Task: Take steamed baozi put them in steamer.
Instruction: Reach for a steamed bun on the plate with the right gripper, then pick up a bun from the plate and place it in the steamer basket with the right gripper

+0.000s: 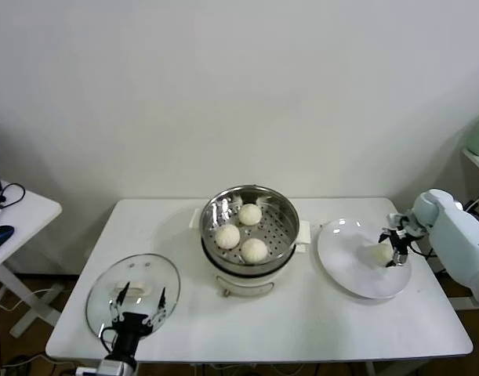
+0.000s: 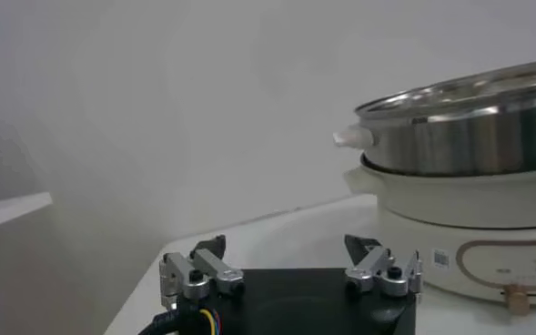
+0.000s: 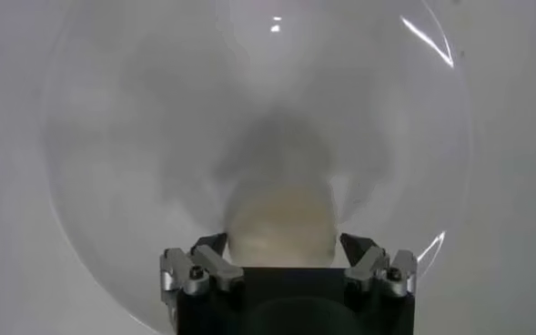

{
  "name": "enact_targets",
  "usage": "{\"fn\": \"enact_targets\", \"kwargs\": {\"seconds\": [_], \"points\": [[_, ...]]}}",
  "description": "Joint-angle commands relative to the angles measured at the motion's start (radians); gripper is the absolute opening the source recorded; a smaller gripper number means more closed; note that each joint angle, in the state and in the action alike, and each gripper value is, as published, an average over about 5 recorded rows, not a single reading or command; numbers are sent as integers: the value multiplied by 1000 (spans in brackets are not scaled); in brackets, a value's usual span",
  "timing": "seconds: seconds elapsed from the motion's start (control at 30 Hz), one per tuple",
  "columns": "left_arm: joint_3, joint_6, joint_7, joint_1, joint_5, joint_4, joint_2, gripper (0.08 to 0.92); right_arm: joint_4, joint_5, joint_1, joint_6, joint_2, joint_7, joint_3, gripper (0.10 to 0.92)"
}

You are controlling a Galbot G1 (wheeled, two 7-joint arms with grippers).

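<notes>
Nearest us, low left of the head view, our left gripper [image 1: 137, 313] waits with jaws apart over the glass lid [image 1: 133, 290]. At right, our right gripper [image 1: 396, 249] straddles the last steamed baozi [image 1: 380, 253] on the white plate [image 1: 357, 274], jaws apart, not yet clamped; three sit in the steamer [image 1: 250, 227] at centre.

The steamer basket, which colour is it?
The steamer basket is shiny silver steel, sitting on a white base; the head view shows it best.

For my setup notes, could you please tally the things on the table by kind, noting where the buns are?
Steamed baozi: 4; three in the steamer, at and, and one on the plate, at
Steamer: 1
Plate: 1
Glass lid: 1
Total: 7
</notes>
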Motion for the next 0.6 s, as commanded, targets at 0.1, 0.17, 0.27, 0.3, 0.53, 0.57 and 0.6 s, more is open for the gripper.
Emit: {"fn": "enact_targets", "kwargs": {"seconds": [0.1,0.17,0.27,0.3,0.53,0.57,0.6], "points": [[0,0,0,1,-1,-5,-1,823,3,10,3,0,-1,-6,-4,785],[0,1,0,0,0,-6,-1,823,7,14,2,-1,-4,-6,-7,765],[1,1,0,-1,0,-6,0,823,13,27,2,-3,-9,-6,-10,747],[1,1,0,-1,0,-6,1,823,17,35,3,-5,-11,-6,-12,744],[10,3,0,-10,2,-3,4,823,71,197,52,-57,-48,-9,-123,732],[12,3,0,-12,2,-4,4,823,82,234,69,-69,-55,-10,-146,731],[14,4,0,-14,2,-5,4,823,90,269,85,-79,-62,-11,-170,730]]}}
